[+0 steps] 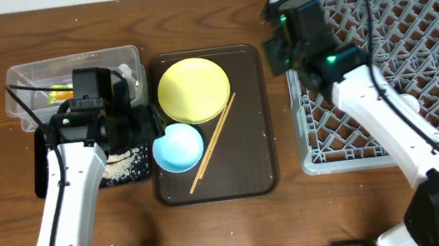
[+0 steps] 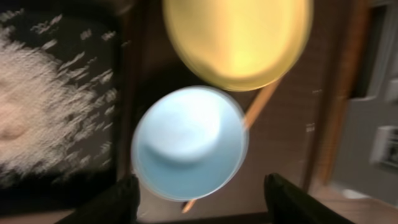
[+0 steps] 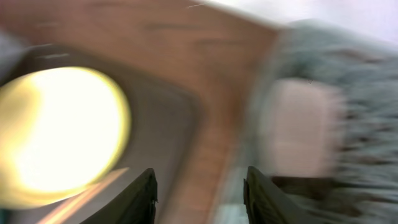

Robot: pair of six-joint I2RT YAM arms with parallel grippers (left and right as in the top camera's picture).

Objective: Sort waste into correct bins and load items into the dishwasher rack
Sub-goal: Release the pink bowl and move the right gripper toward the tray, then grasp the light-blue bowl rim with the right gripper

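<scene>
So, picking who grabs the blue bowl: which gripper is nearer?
Left. The left gripper hovers just beside the light blue bowl; the right gripper is across the tray, by the rack.

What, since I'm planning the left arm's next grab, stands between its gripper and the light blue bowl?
Nothing visible does. The left gripper hangs open with the light blue bowl directly ahead of it. The chopsticks lie along the bowl's side, not in between, though they run close to its rim and might get nudged.

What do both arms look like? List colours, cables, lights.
Both the left arm and right arm have white rounded link shells with black joint and wrist housings. Black cables run along each. Green indicator lights glow on the right arm. The jaws are black.
</scene>
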